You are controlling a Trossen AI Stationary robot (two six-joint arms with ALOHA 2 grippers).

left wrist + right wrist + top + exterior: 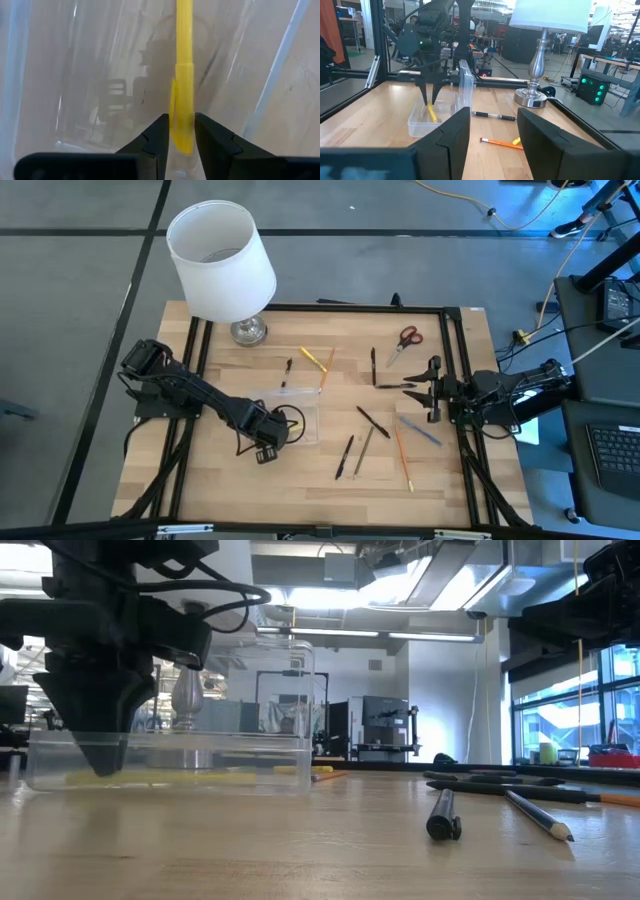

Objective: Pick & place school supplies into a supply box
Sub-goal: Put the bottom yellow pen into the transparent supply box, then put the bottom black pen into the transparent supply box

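One yellow pen (pixel 183 90) lies in the box (pixel 300 423) between the left tool's (pixel 179 134) slightly parted fingers; right tool (pixel 432 390) gapes empty, centre-right.

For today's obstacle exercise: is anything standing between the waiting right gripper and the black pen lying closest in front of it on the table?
Nothing visible does. The right gripper, open, faces the black pen across bare wood. The scissors lie off to one side.

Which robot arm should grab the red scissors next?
Probably the right. The right gripper waits open at the table's right edge, close to the scissors. The left gripper is down in the supply box, its fingers around a yellow pen.
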